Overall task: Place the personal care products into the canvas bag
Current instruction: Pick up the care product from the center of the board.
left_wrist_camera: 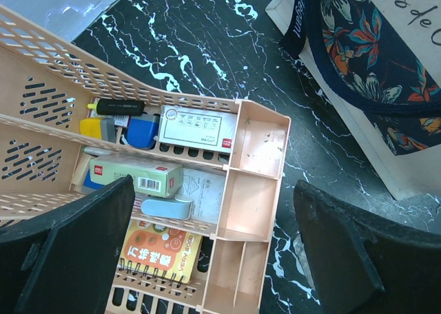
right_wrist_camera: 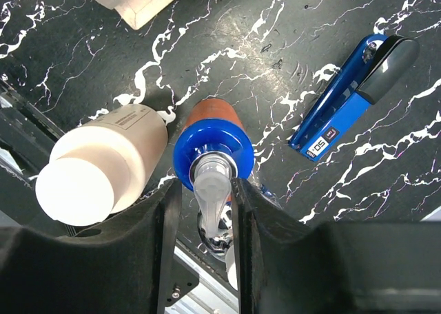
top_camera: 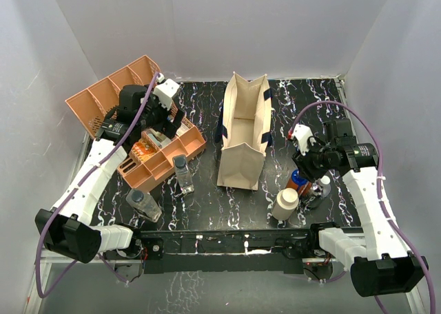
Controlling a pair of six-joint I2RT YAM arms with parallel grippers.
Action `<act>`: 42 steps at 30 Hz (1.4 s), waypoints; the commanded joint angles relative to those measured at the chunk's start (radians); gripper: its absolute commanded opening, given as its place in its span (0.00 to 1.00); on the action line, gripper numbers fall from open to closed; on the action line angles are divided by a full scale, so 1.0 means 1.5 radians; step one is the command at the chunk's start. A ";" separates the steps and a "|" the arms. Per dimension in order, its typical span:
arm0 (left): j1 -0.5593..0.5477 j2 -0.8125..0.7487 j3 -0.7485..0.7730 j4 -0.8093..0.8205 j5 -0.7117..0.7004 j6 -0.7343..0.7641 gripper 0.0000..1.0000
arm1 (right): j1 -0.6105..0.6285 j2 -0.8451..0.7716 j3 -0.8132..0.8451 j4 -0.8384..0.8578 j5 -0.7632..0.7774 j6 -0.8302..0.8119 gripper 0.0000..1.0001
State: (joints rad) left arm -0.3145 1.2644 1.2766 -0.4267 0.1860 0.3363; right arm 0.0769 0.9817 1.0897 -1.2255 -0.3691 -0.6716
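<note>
**Right end effector straddles the amber bottle's pump**

Top view: the canvas bag (top_camera: 241,138) stands open at centre frame on the desk (top_camera: 200,100). A clear bottle (top_camera: 183,174) stands to its lower left. The cream cylinder (top_camera: 284,204) and amber bottle (top_camera: 298,183) stand at lower right, under the right end effector (top_camera: 307,171).

Left wrist view: the left end effector (left_wrist_camera: 213,259) gapes wide above the orange tray (left_wrist_camera: 251,190).

Right wrist view: the fingers (right_wrist_camera: 169,217) narrowly flank the amber bottle's pump. They do not pinch it yet.
</note>
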 commanded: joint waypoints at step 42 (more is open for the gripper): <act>-0.146 0.066 0.229 -0.217 0.211 0.068 0.97 | 0.002 0.138 0.383 0.194 -0.006 0.157 0.08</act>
State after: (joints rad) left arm -0.4828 1.3472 1.5444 -0.6647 0.4206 0.4088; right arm 0.0769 1.1503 1.4834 -1.1091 -0.3405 -0.4961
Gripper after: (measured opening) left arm 0.971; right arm 0.213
